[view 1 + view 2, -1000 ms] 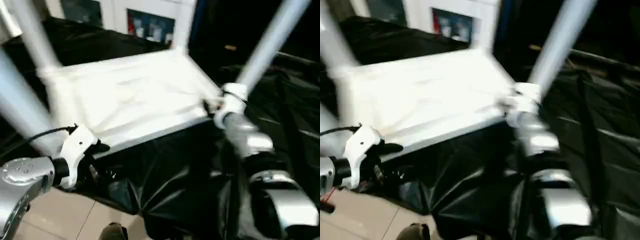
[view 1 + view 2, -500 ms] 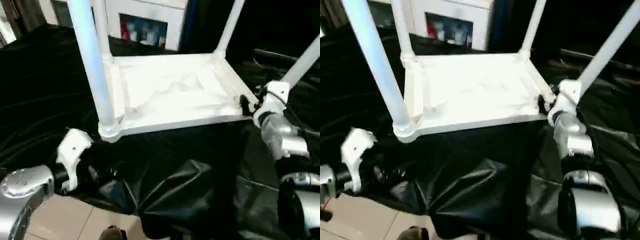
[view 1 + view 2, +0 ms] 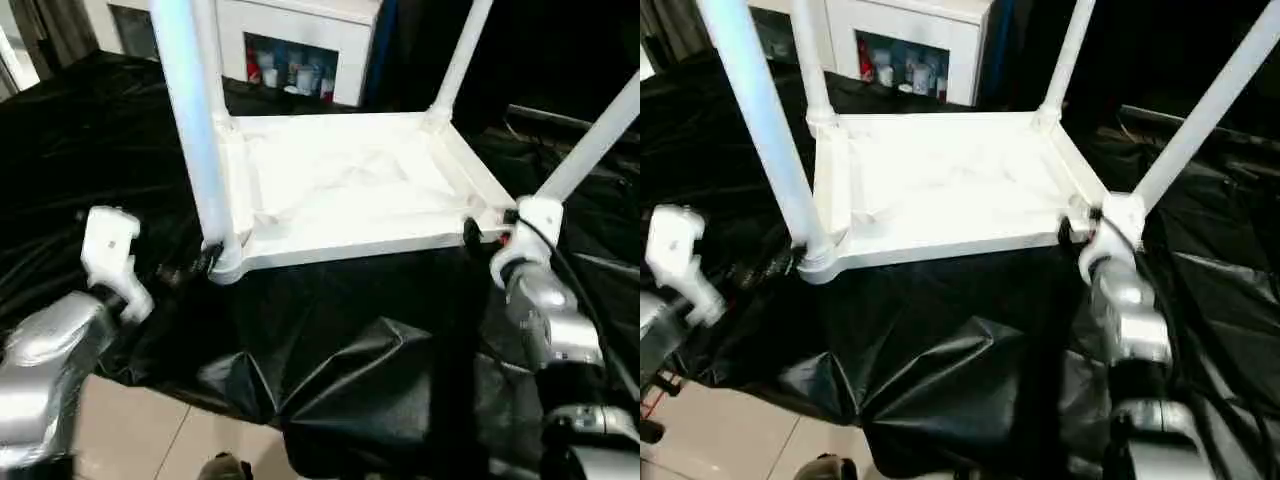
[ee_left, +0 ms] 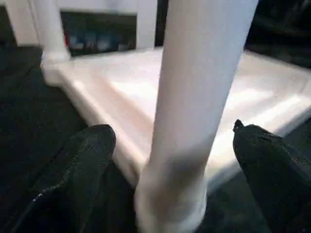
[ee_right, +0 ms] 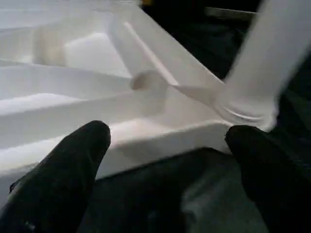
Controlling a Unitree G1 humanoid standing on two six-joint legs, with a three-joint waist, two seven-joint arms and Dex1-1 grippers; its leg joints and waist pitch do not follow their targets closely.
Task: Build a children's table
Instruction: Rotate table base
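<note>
The left gripper (image 4: 172, 160) stands wide open, its two black fingers (image 4: 73, 174) spread to either side of the near-left leg (image 4: 199, 97) without touching it. In the left eye view that leg (image 3: 195, 120) rises from the corner socket (image 3: 225, 262) at centre left of the frame. The right gripper (image 5: 167, 160) is open too, jaws apart and holding nothing, facing the table's near-right corner, where another leg (image 5: 262, 63) is seated; whether a finger brushes the rim is hard to tell. The children's table (image 3: 350, 185) lies upside down in the upper middle of the frame, ribbed underside up, four legs pointing upward, on a desk draped in black plastic sheet (image 3: 340, 360). A white cabinet (image 3: 300, 40) with small items on its shelf stands at the top. Pale floor tiles (image 3: 150, 440) show at lower left.
</note>
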